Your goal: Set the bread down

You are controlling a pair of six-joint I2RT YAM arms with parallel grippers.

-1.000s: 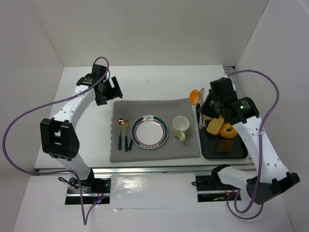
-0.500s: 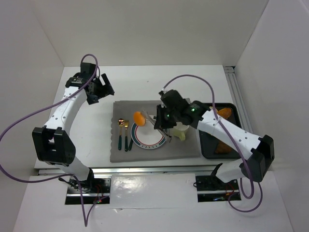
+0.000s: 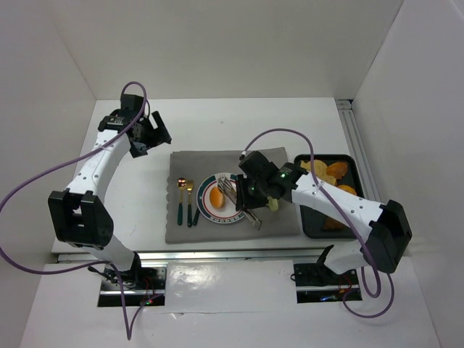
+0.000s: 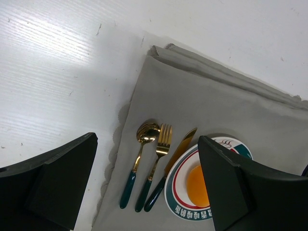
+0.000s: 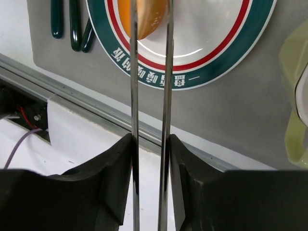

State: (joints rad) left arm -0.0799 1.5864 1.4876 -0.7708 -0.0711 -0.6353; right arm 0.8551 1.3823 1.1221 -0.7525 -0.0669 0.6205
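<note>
Bread (image 3: pixel 216 198) now on plate (image 3: pixel 214 218), beside tongs (image 5: pixel 167 72)

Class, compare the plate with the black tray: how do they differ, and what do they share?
The plate is round, the tray rectangular. The plate is white with teal and red rings; the tray is black. The plate sits on the grey mat; the tray lies off it, to the right. The plate holds one piece of bread, the tray several. Both hold bread.
</note>
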